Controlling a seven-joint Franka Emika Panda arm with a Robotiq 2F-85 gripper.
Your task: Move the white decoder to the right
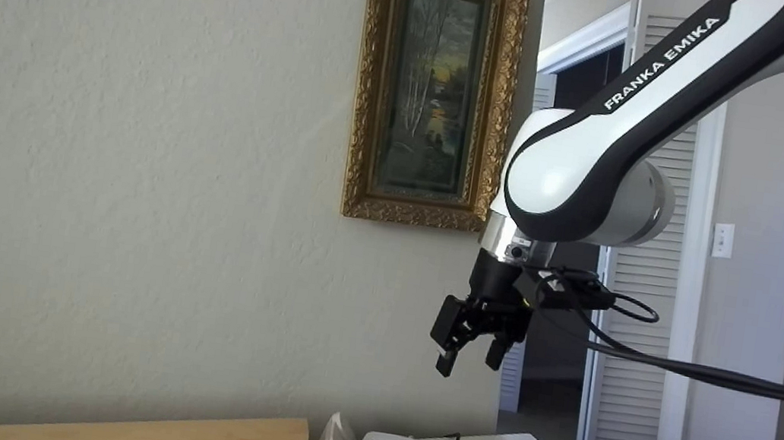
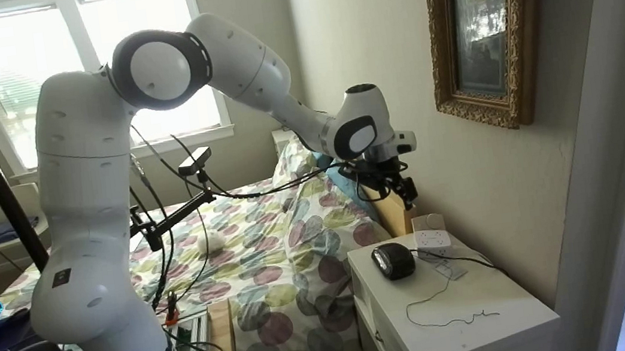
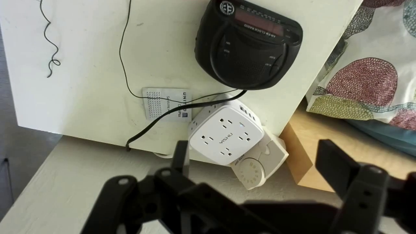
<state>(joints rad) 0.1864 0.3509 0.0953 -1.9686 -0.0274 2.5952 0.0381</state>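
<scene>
In the wrist view, we take the white outlet cube (image 3: 226, 135) as the centre of the clock and begin from the left. Toward 10 o'clock, well apart, we see a thin curly wire (image 3: 56, 61) lying on the surface (image 3: 91, 65). In the same direction, but just beside the outlet cube, there is a printed packet (image 3: 162, 105), which a black cable (image 3: 195, 105) crosses. The outlet cube stands on the surface, close to its edge. Between 12 and 1 o'clock we find a clock radio (image 3: 248, 58). In an exterior view, the tool (image 1: 469, 367) hangs above the outlet cube, at 1 o'clock and well apart from it, with its two fingers spread. Between 4 and 5 o'clock there is a dial device (image 3: 265, 161); we cannot tell if it touches the outlet cube. At the right we have a wooden headboard (image 3: 308, 143) a little past 3 o'clock, and patterned bedding (image 3: 364, 81) toward 2 o'clock.
</scene>
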